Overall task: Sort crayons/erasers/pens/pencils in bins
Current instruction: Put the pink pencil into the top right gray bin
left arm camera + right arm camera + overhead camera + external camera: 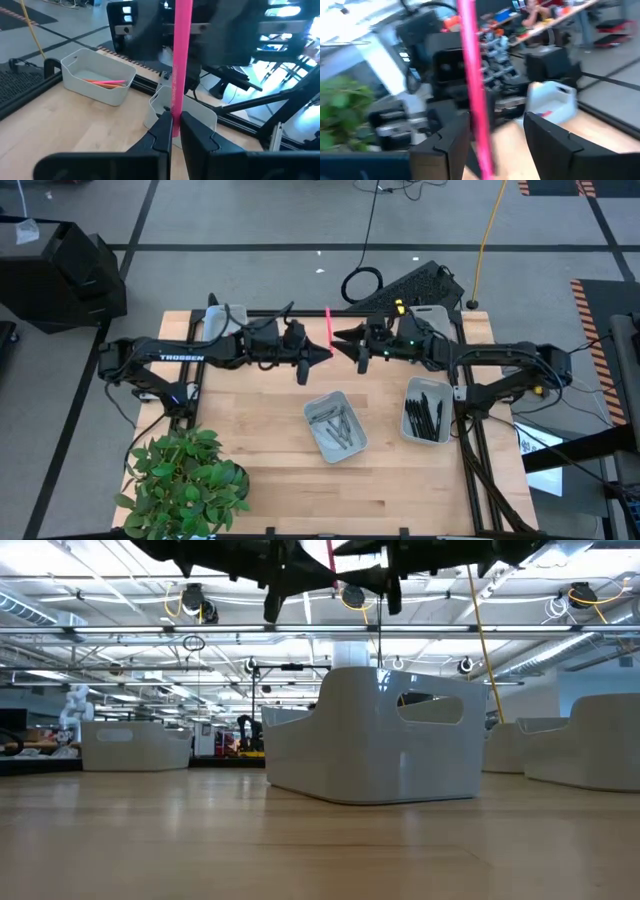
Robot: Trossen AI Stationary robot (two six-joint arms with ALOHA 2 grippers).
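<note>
**Pink pencil at mid-air handover; sorting nearly complete**

High view: both arms meet above the table's far centre. The left gripper [322, 354] and right gripper [345, 340] face each other with a pink pencil [328, 326] between them. One bin [320, 442] holds grey crayons [338, 426]; another bin [410, 430] holds black pens [428, 415]. No loose items show on the table [260, 430].

Low view: grippers hang high above the bins.

Left wrist view: fingers pinch the pencil's lower end; a far bin [80, 75] already holds pencils [105, 82].

Right wrist view: jaws spread wide around the pencil, not gripping.

Judgement: this pencil appears the last piece outstanding.
</note>
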